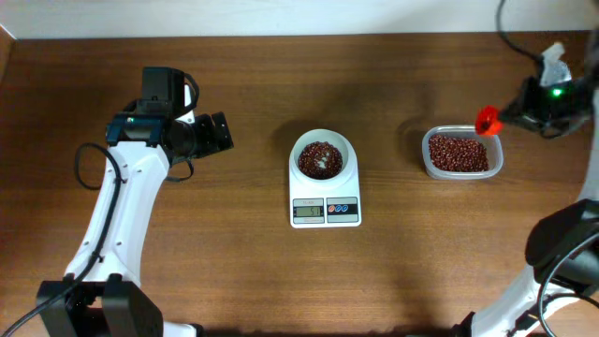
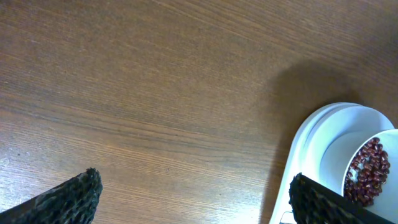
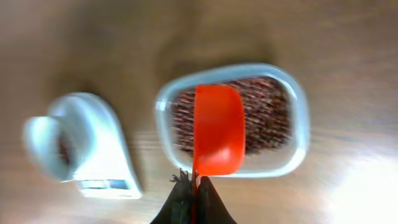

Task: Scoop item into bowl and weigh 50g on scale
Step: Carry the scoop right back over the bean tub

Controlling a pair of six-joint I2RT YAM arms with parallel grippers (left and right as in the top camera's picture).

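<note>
Overhead: clear tub nr scale

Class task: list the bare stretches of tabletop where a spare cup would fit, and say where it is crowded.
Free: the wide strip between the left arm and the scale; the narrower gap between scale and tub; the near strip in front of the scale. Crowded: over the tub, where the red scoop hangs, and the bowl on the scale.

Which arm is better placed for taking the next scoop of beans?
The right. The right gripper is shut on the red scoop, which hangs over the clear tub of beans. The left gripper is open and empty, left of the scale.
</note>
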